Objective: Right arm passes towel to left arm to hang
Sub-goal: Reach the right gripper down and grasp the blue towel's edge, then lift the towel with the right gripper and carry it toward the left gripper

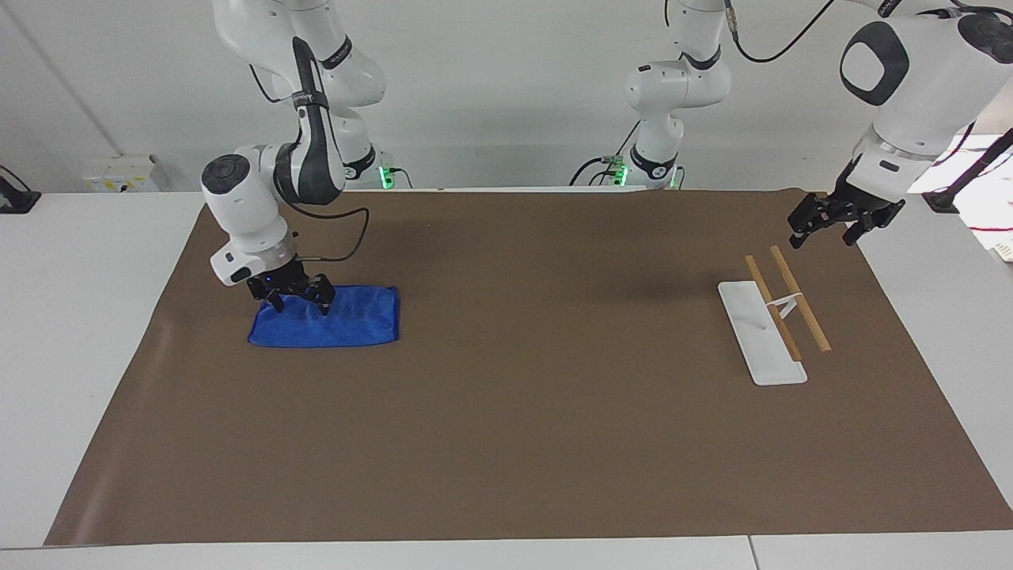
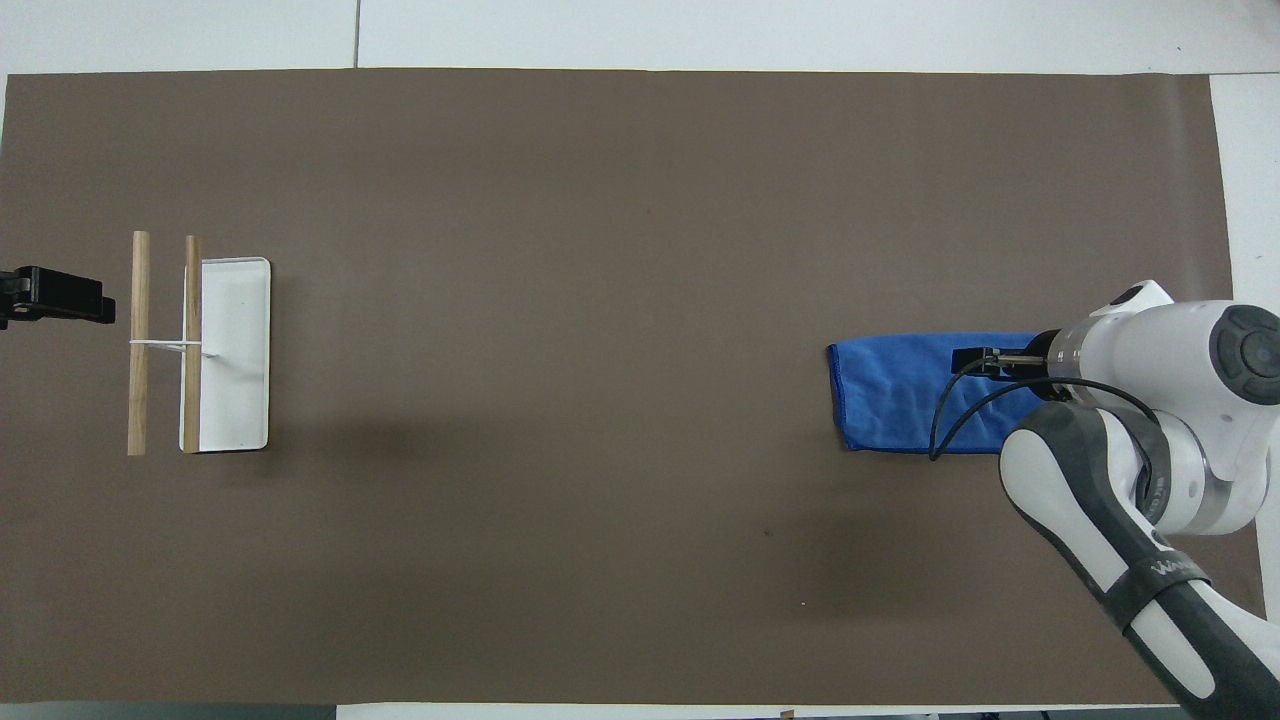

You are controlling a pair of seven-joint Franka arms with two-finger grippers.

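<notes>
The blue towel [image 1: 348, 321] lies flat on the brown mat toward the right arm's end; it also shows in the overhead view [image 2: 890, 395]. My right gripper [image 1: 301, 305] is open, low over the towel's end nearest that side of the table. I cannot tell whether its fingertips touch the cloth. In the overhead view the right arm covers that end and the gripper [image 2: 975, 360] shows only partly. The towel's corner loop is hidden. My left gripper [image 1: 823, 236] is open and waits in the air by the rack; its tip shows in the overhead view [image 2: 60, 295].
A white tray [image 1: 752, 336] with two wooden rods [image 1: 801, 301] on a small white stand is at the left arm's end; it also shows in the overhead view [image 2: 240, 350]. The brown mat [image 1: 538, 412] covers the table.
</notes>
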